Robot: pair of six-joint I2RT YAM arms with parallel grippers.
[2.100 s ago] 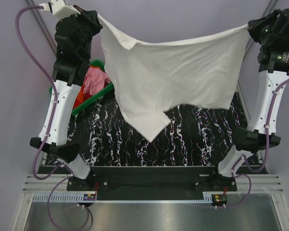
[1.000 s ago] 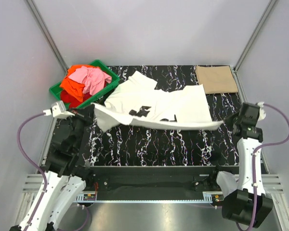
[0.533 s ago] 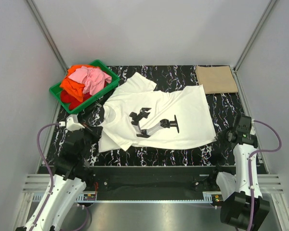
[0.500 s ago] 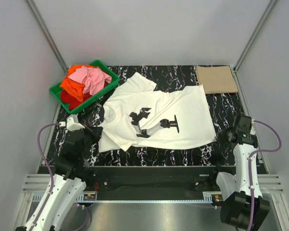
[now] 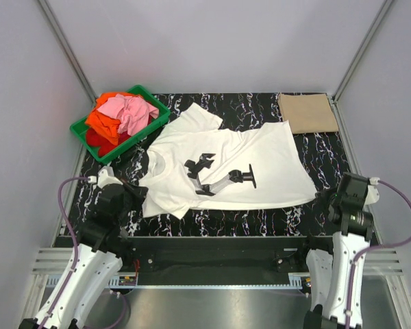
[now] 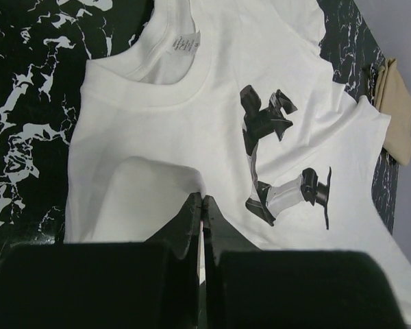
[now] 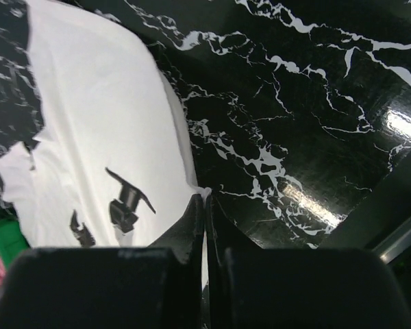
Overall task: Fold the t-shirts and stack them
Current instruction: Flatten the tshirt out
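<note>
Both grips: left jaws and right jaws are each pressed together, pinching the white tee [image 5: 226,168].
left jaws: on a raised fold by the near sleeve, close to the tabletop's [image 5: 260,216] near-left corner.
right jaws: on the near hem corner, by the right edge.
white tee: mid-tabletop, flat, print up, collar toward the left edge.
tan tee [image 5: 308,113]: folded at the far-right corner, likely the stack spot.
crate [image 5: 147,96]: far-left corner, holding the pink tee [image 5: 130,110], orange tee [image 5: 99,120] and red tee [image 5: 89,139].
step: spread isn't done, another lift and shake-out is next.
how: flatten the bunched near sleeve first. Lift both corners in sync and raise them high, so the tee hangs clear of the table. Shake the tee out, lay it back down evenly and let go only once the cloth is slack.
</note>
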